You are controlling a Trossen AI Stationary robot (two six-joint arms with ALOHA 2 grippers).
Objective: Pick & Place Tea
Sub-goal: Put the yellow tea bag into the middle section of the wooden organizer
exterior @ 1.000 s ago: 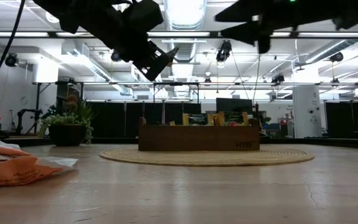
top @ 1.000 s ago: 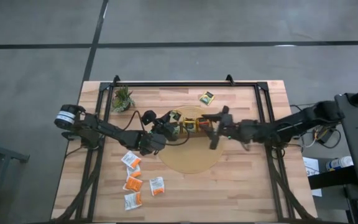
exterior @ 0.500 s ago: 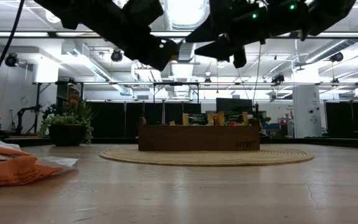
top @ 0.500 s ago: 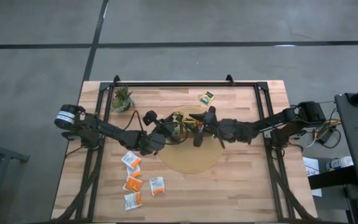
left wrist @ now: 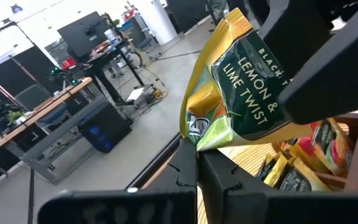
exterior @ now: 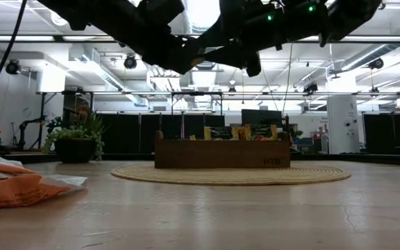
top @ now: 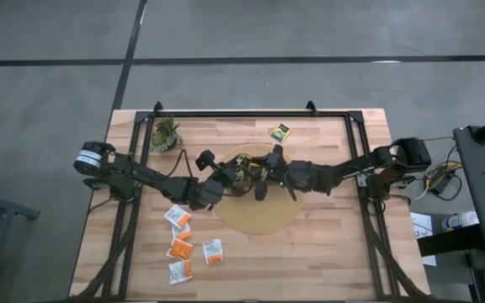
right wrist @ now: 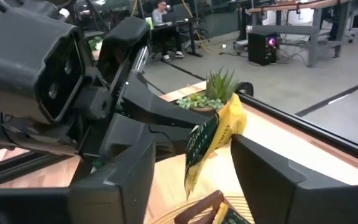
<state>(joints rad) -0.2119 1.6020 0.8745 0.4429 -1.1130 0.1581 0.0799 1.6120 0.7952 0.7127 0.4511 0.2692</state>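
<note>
A handover was in hand above the wooden tray (top: 255, 171) on the round mat (top: 259, 210). The left gripper (left wrist: 196, 163) was clamped on the lower corner of a yellow tea sachet (left wrist: 241, 93), held aloft at about ten o'clock of the mat. The right gripper (right wrist: 194, 165), fingers apart, straddled that sachet without touching. Next, probably, the right fingers must close squarely before the left lets go. Orange sachets (top: 179, 244) lay at seven o'clock.

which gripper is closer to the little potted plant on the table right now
Left. The left gripper, shut on a yellow tea sachet above the wooden tray, is nearer the potted plant. The right gripper, jaws open around that sachet, sits just beyond it.
</note>
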